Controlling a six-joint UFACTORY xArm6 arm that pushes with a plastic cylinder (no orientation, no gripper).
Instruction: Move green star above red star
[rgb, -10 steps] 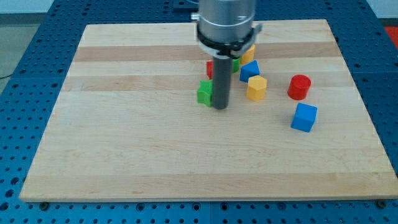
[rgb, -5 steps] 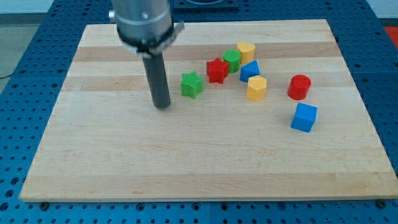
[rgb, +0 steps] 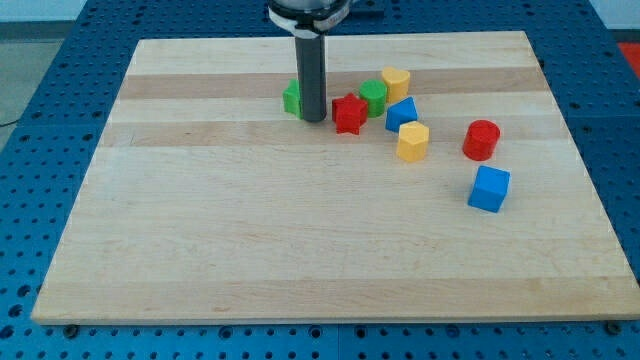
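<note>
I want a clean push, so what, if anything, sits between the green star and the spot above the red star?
My gripper tip does. The green star lies just left of my tip, with the red star on the tip's right. The board above the red star looks bare; the green cylinder sits right of that spot.

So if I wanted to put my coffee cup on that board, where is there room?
The whole left side and the wide bottom stretch of the wooden board are bare. It is crowded at the upper middle and right, where my tip sits between the green star and red star.
</note>
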